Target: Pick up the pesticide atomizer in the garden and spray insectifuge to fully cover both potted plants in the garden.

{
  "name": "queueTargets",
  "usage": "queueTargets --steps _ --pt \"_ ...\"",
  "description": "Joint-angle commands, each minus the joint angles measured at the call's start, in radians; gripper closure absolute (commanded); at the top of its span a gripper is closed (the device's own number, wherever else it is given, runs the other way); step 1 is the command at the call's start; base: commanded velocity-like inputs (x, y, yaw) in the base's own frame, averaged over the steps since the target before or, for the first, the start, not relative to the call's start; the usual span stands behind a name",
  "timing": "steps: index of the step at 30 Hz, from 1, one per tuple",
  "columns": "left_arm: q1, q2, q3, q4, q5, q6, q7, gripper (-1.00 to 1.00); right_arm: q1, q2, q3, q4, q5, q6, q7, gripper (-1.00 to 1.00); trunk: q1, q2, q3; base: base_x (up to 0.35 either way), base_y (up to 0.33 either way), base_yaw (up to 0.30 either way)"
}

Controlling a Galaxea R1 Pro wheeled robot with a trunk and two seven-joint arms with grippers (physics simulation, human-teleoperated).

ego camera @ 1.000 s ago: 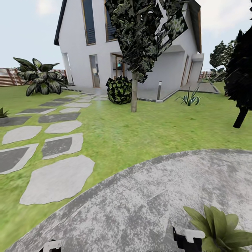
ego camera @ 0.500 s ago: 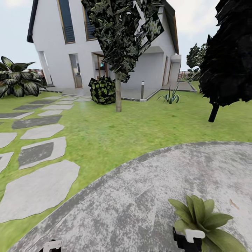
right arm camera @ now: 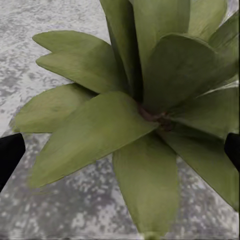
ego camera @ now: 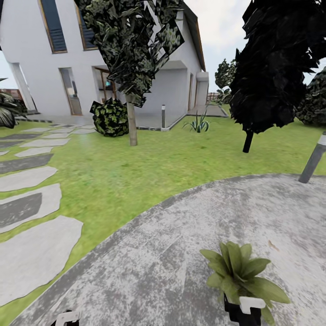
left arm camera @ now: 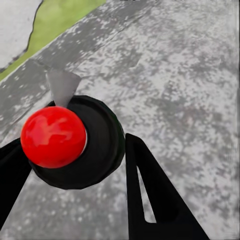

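1. Potted plant (ego camera: 240,271) stands on the round patio (ego camera: 181,253), well in from its lawn-side edge.
2. Right hand (right arm camera: 120,150) hangs above its leaves, fingers wide apart.
3. Left hand (left arm camera: 75,165) clasps a black-and-red atomizer (left arm camera: 70,140).

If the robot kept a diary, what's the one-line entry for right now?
place: patio | potted plant under right gripper, open | left gripper: black round object between fingers, grip unclear

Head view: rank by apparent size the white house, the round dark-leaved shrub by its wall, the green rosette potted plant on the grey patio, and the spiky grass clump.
1. White house, largest.
2. Green rosette potted plant, though nearness to the camera inflates it.
3. Round dark-leaved shrub, farther away, so the true order against the plant is unsure.
4. Spiky grass clump, smallest.
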Motion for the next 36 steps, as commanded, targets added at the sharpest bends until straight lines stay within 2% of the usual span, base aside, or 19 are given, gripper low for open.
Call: queueTargets --steps 1,7,21,24,28,36 --pt "0.0 0.0 0.002 0.001 0.005 -0.003 -0.003 1.0 -0.001 0.0 -0.001 0.001 0.001 -0.003 -0.002 -1.0 0.0 0.0 -0.001 -0.168 0.159 -0.3" --pt "0.0 0.0 0.002 0.001 0.005 -0.003 -0.003 1.0 -0.001 0.0 -0.001 0.001 0.001 -0.003 -0.002 -1.0 0.0 0.0 -0.001 -0.165 0.156 -0.3" --pt "0.0 0.0 0.003 0.001 0.005 -0.003 -0.003 1.0 -0.001 0.0 -0.001 0.001 0.001 -0.003 -0.002 -1.0 0.0 0.0 -0.001 -0.006 0.006 -0.29" --pt "0.0 0.0 -0.001 0.001 0.004 -0.003 -0.003 1.0 -0.001 0.0 -0.001 0.001 0.001 -0.003 -0.002 -1.0 0.0 0.0 -0.001 0.0 0.0 -0.091" --pt "0.0 -0.001 -0.025 0.001 0.003 -0.003 -0.003 1.0 -0.001 -0.001 -0.001 0.001 0.003 -0.003 0.002 -1.0 0.0 0.0 -0.001 0.0 -0.112 -0.019" --pt "0.0 -0.001 -0.029 0.001 0.004 -0.003 -0.003 1.0 -0.001 0.0 0.002 0.001 0.005 -0.005 0.003 -1.0 0.0 0.0 -0.001 0.0 -0.259 -0.001"
